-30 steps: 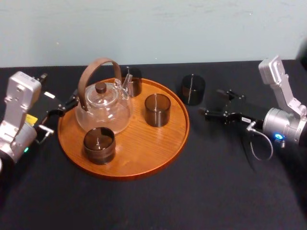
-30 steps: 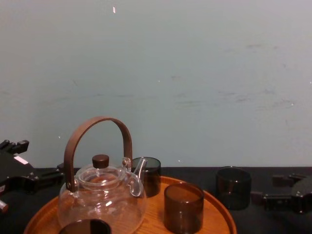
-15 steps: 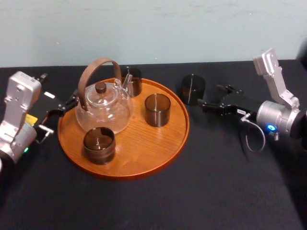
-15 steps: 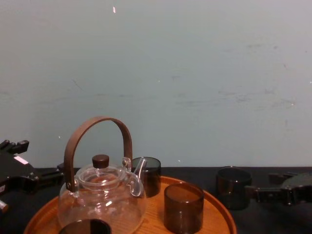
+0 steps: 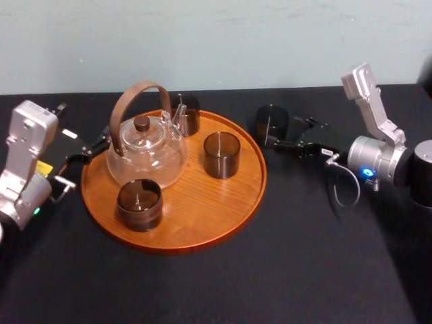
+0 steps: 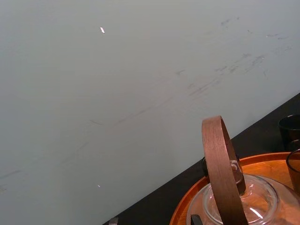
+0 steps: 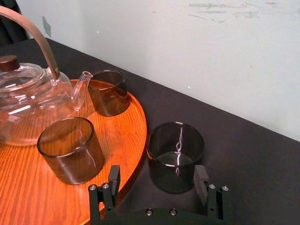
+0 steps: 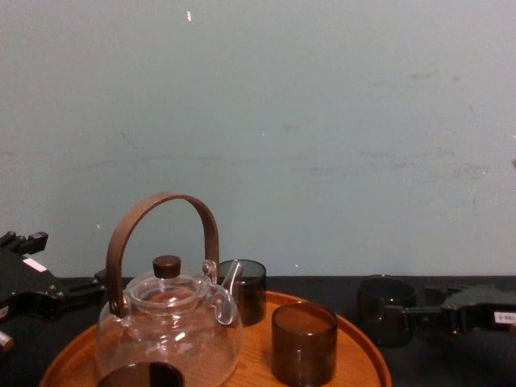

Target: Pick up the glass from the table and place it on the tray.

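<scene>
The glass point(image 5: 271, 125), a short dark smoky tumbler, stands on the black table point(image 5: 304, 256) just right of the round wooden tray point(image 5: 202, 236). My right gripper point(image 5: 287, 133) is open at the glass's right side. In the right wrist view the fingers point(image 7: 114, 177) stand wide apart, and the glass point(image 7: 176, 154) sits just ahead of them, between their lines. In the chest view one finger of the right gripper point(image 8: 403, 316) crosses in front of the glass point(image 8: 379, 292). My left gripper point(image 5: 84, 123) rests open at the tray's left edge, just left of the kettle.
On the tray stand a glass kettle point(image 5: 145, 152) with a brown arched handle and three more dark glasses point(image 5: 221, 154), point(image 5: 140, 204), point(image 5: 185, 113). The tray's raised rim point(image 7: 140, 140) lies close to the glass. A pale wall backs the table.
My right gripper has moved left toward the glass, from well to its right until its fingers reach the glass's sides. The left arm, tray and glasses have not moved.
</scene>
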Controlling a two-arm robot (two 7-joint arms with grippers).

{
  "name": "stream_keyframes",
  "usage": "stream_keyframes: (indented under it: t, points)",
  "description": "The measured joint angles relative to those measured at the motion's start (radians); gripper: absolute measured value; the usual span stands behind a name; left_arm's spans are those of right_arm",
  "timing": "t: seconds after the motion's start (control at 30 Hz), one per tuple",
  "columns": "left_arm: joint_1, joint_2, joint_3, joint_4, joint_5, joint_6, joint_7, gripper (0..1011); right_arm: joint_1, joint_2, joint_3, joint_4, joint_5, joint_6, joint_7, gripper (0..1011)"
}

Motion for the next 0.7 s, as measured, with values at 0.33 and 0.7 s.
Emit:
stream_keyframes:
  t: [0.33,0.7]
  points:
    - [0.000,0.000,0.000,0.000,0.000,0.000,0.000,1001,0.028,-0.023,-0.003,0.044,-0.011,-0.013,0.010,1002]
    - [0.000,0.000,0.000,0.000,0.000,0.000,0.000,1001,0.020,-0.020,0.010,0.043,-0.013,-0.010,0.003,1002]
